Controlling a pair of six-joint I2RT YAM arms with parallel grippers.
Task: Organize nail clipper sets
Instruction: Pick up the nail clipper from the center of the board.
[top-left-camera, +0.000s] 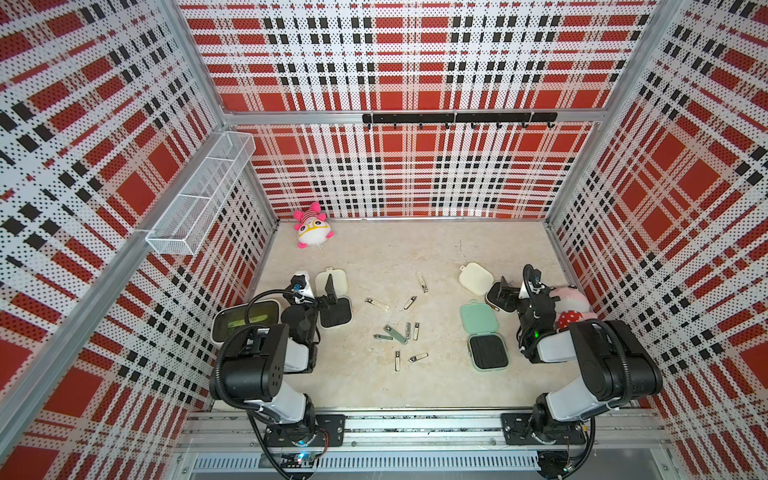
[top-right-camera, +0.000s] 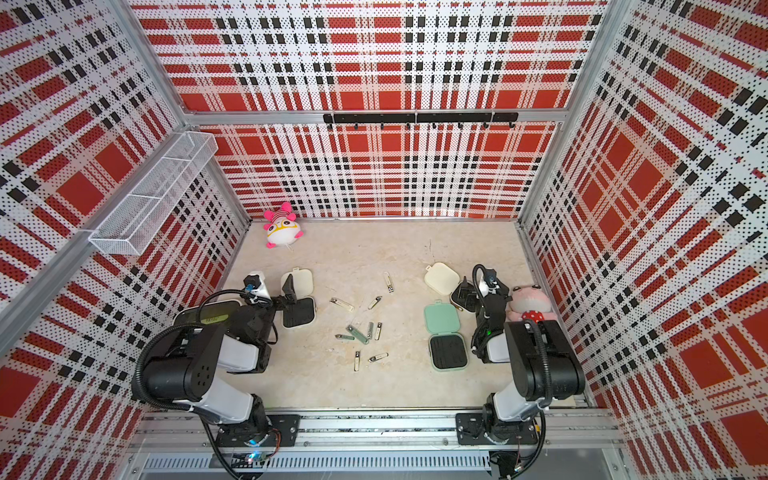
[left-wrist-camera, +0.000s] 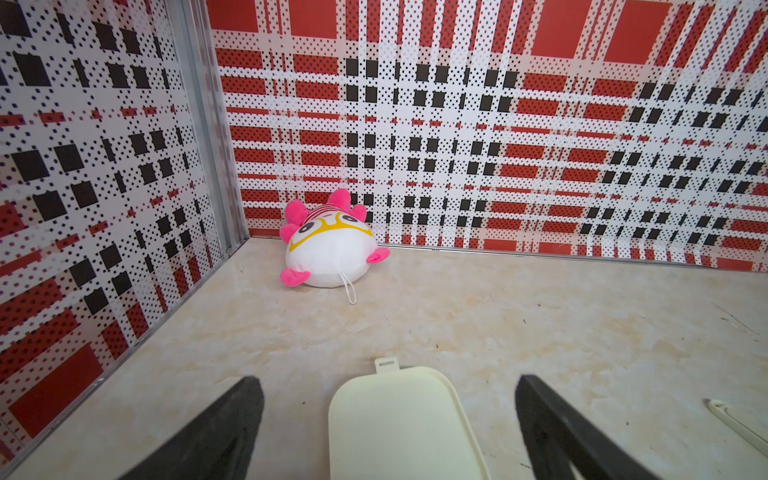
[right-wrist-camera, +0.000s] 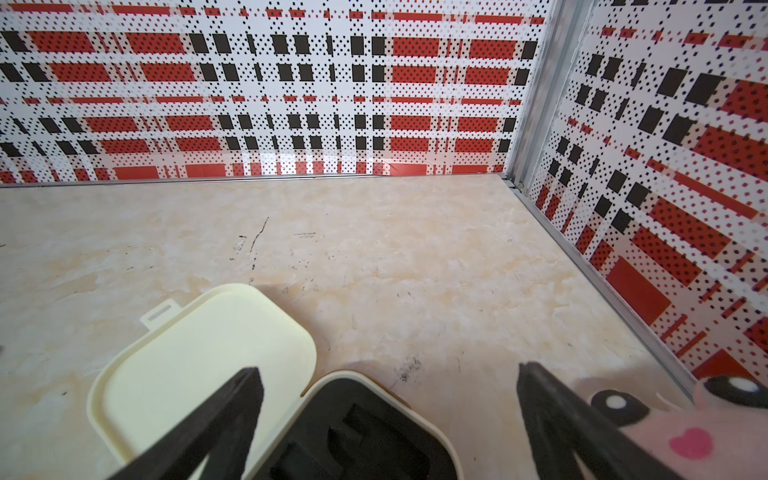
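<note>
Three nail clipper cases lie open on the beige floor in both top views. A cream case sits at the left, with its lid (top-left-camera: 331, 282) beyond its black tray (top-left-camera: 336, 313). The mint green case (top-left-camera: 478, 318) lies right of centre. The other cream case (top-left-camera: 476, 278) is at the far right. Several silver clippers (top-left-camera: 395, 332) are scattered between them. My left gripper (left-wrist-camera: 386, 380) hovers open over the left cream lid (left-wrist-camera: 399, 424). My right gripper (right-wrist-camera: 386, 368) is open above the right case, over its lid (right-wrist-camera: 199, 365) and black tray (right-wrist-camera: 365, 432). Neither holds anything.
A pink-and-white plush (top-left-camera: 312, 230) lies at the back left corner. A pink plush (top-left-camera: 571, 305) sits by the right wall beside my right arm. A larger cream box with a green-tinted top (top-left-camera: 245, 320) is under my left arm. A wire basket (top-left-camera: 199, 195) hangs on the left wall.
</note>
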